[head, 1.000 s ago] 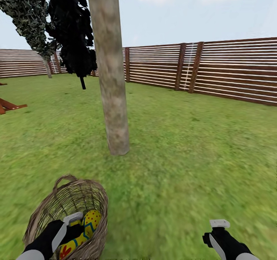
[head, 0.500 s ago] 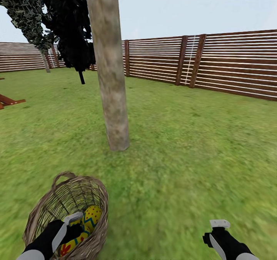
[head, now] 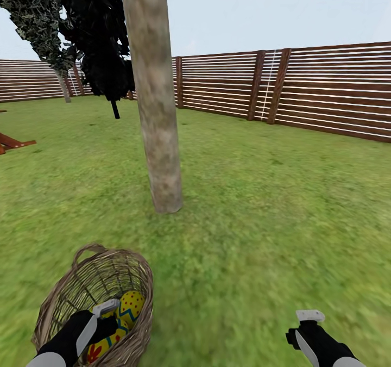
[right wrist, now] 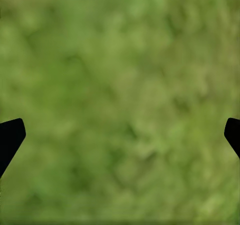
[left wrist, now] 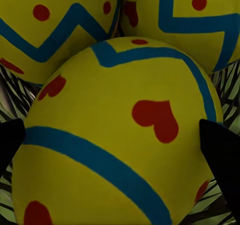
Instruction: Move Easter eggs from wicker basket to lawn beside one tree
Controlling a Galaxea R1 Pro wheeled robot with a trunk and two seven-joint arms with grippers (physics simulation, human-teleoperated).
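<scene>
The wicker basket stands on the lawn at the lower left of the head view, a short way in front of the tree with its pale trunk. Yellow Easter eggs with blue zigzags and red marks lie inside it. My left gripper reaches down into the basket. In the left wrist view the nearest egg sits between the open black fingertips, and two more eggs lie behind it. My right gripper hangs open over bare grass.
A brown slat fence rings the garden at the back and right. A black-leaved tree and a dark mottled one stand far left. A wooden playset edge shows at the left. Grass spreads wide around the trunk.
The whole picture shifted slightly early on as the camera moved. Both grippers stay about where they were, the left one still low among the eggs in the basket.
</scene>
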